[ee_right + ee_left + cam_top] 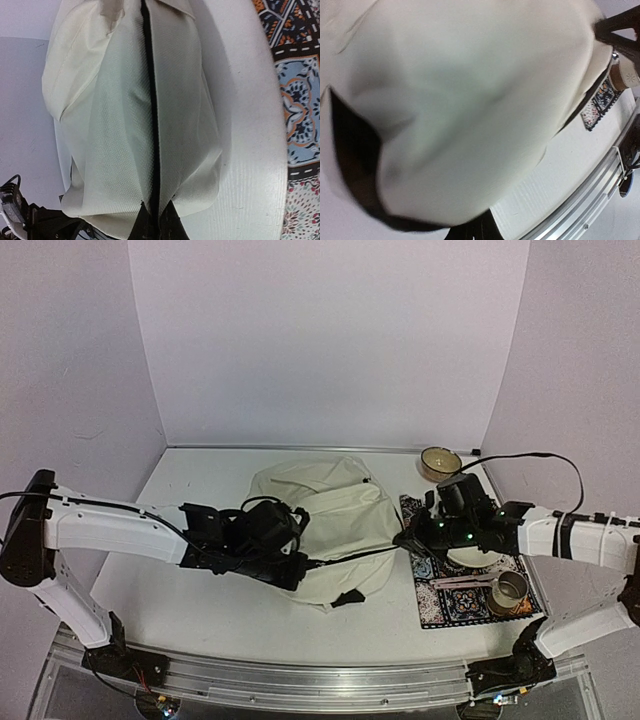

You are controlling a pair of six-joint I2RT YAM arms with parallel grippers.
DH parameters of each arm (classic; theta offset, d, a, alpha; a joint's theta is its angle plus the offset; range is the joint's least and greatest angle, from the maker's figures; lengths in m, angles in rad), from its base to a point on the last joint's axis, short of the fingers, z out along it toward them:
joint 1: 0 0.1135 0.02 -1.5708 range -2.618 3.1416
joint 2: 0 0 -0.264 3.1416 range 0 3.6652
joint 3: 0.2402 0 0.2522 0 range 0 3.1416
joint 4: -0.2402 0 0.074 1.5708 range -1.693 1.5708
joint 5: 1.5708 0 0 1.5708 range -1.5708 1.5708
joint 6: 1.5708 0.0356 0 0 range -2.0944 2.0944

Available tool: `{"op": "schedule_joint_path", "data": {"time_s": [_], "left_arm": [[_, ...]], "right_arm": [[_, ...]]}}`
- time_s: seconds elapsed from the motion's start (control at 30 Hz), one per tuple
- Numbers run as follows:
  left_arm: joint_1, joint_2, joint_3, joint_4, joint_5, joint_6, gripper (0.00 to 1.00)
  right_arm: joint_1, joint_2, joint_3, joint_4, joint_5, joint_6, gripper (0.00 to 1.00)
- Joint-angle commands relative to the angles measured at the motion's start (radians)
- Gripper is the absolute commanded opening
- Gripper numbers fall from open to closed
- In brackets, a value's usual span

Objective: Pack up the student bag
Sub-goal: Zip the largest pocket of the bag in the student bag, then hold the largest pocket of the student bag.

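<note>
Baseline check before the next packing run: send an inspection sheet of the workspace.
Surface: white table, no stains seen.
Job's things: student bag lying mid-table, with a black zipper running along it.
Clutter: patterned mat on the right, carrying a white plate and a metal cup; a bowl stands behind the mat.
Grippers: left pincer shut at the bag's left side, grip not visible; right pincer shut on the bag at the zipper's end.
Cables: black cable loops from the right arm toward the back corner.
Surroundings: plain white walls; metal rail along the near edge.
</note>
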Motion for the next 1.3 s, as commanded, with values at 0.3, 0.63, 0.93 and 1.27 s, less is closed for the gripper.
{"op": "schedule_joint_path", "data": {"time_s": [0.3,0.63,0.93,1.27], "left_arm": [[0.090,-0.295,-0.165,-0.345,-0.202,-0.122,0.00],[0.031,-0.271,-0.101,-0.153,-0.070,-0.026,0.00],[0.032,-0.044,0.136,-0.097,-0.039,0.128,0.00],[0.066,-0.014,0.168,0.015,0.101,0.176,0.00]], "right_arm": [[-0.199,0.160,0.194,-0.096,-0.054,-0.201,0.00],[-0.148,0.372,0.442,-0.102,-0.234,-0.417,0.31],[0.016,0.122,0.330,-0.188,-0.175,-0.812,0.78],[0.175,0.048,0.140,0.044,-0.204,-1.266,0.83]]}}
